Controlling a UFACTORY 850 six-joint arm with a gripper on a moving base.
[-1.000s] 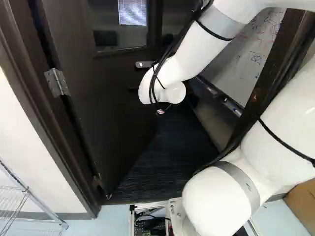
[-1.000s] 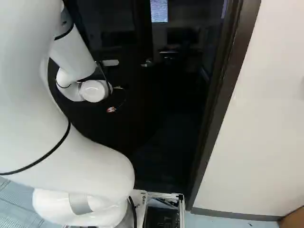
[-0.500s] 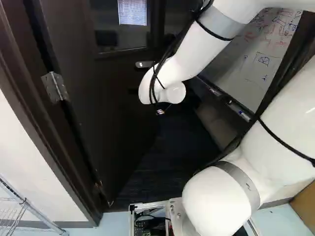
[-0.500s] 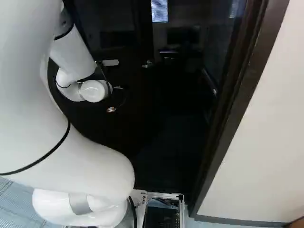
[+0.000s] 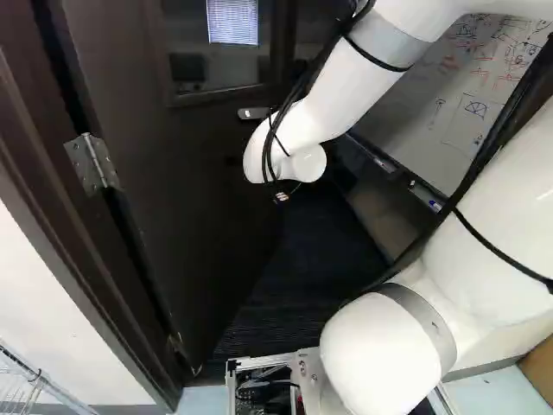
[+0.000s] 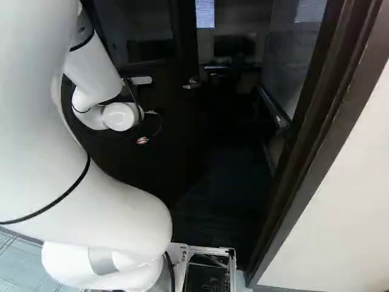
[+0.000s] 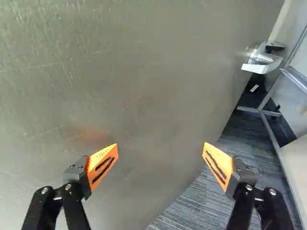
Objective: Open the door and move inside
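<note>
Door (image 5: pixel 190 190): dk brn, w/ glass pane (image 5: pixel 194 73); scuffed face in wrist vw
Pos.: ahead, ajar, hinged at L of frame (image 5: pixel 52 199)
Handle (image 7: pixel 261 60): silver lever nr door edge
Gripper (image 7: pixel 160 151): fingers wide apart

In both base views the white arm (image 5: pixel 384 354) hides the black two-fingered gripper with orange pads (image 7: pixel 160 151), and the top of the dark brown door (image 5: pixel 186 190) is cut off. The edges of the left base view crop the glossy whiteboard (image 5: pixel 458 104), the silver wire rack (image 5: pixel 19 367) and the brown cardboard box (image 5: pixel 541 367); the board's small markings are illegible.
</note>
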